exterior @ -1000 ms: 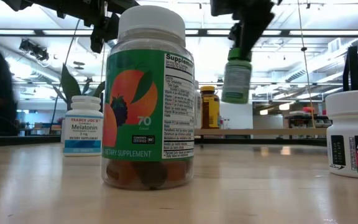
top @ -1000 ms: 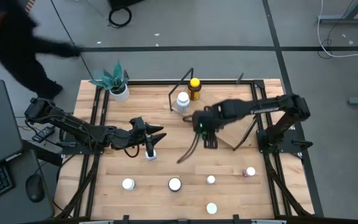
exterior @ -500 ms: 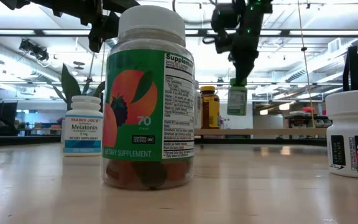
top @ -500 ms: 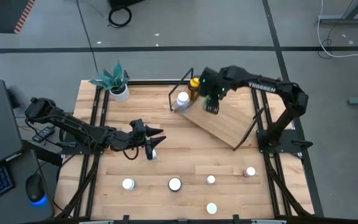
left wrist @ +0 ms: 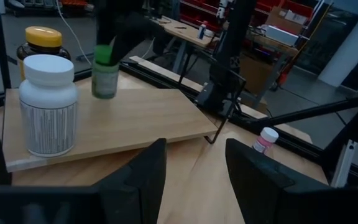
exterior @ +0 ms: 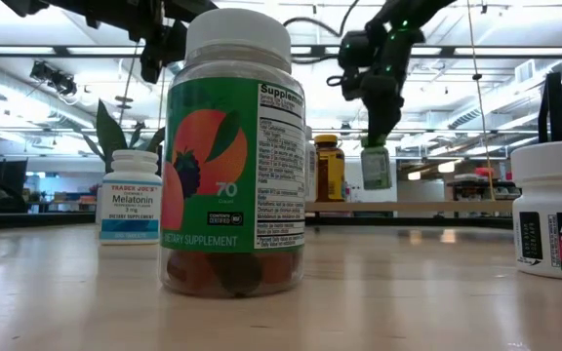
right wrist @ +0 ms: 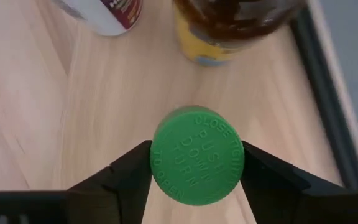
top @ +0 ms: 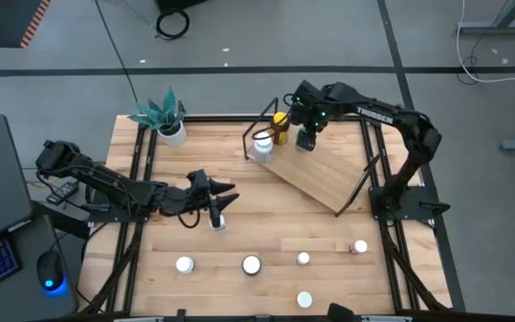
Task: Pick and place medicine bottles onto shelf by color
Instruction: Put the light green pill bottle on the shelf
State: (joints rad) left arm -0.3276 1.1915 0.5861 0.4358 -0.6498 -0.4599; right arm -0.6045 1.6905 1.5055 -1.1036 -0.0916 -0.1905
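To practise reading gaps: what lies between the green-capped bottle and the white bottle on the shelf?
Bare shelf board between green-capped bottle and white bottle, in the left wrist view.

Green-capped bottle between dark fingers; amber bottle capped yellow; white bottle with black stripes; light-wood shelf; pinkish bottle near right.

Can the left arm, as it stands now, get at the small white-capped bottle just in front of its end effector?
Probably yes. The left end effector hovers right beside the small white-capped bottle on the bare wooden plank tabletop, with nothing between them. The right end effector is far off at the tilted light-wood shelf.
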